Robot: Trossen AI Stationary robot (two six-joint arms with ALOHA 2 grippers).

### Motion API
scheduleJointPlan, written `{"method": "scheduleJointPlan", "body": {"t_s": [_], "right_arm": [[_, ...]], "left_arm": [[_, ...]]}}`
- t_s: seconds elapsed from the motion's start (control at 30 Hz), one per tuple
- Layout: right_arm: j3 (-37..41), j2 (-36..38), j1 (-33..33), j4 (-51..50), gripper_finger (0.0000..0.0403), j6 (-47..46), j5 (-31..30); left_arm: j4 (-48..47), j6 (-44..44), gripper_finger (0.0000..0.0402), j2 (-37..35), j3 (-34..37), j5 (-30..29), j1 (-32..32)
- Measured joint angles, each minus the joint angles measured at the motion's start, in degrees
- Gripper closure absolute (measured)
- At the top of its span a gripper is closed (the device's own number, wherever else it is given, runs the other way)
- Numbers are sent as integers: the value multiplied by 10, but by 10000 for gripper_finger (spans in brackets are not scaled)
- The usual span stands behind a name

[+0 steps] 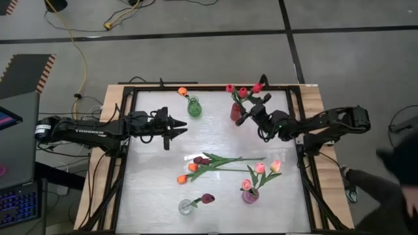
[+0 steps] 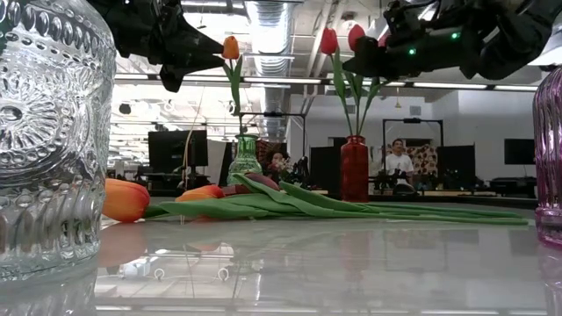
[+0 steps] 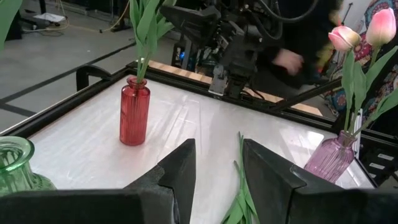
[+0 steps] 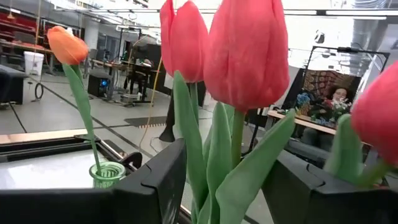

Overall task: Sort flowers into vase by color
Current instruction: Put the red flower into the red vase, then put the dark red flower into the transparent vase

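Note:
A red vase holds three red tulips. My right gripper is open at their stems, one finger on each side. A green vase holds one orange tulip. A purple vase holds pink tulips, and a clear vase holds a maroon one. Two orange tulips and two maroon tulips lie flat on the table, stems toward the right. My left gripper hovers open above the table's left part, left of the lying stems. My right gripper stands open around the red tulips' stems and leaves, coming level from the table's right, above the vase's neck. One leaf lies close to a finger; whether it touches I cannot tell.
A black frame rims the table. The four vases stand toward its far and near edges, with bare tabletop on the near left. A person in dark clothing is beyond the table's right edge, and others sit in the room behind.

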State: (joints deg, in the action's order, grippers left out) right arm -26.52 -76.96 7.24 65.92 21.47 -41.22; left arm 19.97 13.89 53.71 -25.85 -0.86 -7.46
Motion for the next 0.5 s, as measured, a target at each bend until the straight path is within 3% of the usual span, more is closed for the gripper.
{"method": "scheduleJointPlan", "body": {"t_s": [0.2,0.5], "right_arm": [[0,28,-27,-7,190,0,-50],[0,99,-103,-105,190,-12,-127]], "left_arm": [[0,0,283,0,0,0,0],[0,0,283,0,0,0,0]]}}
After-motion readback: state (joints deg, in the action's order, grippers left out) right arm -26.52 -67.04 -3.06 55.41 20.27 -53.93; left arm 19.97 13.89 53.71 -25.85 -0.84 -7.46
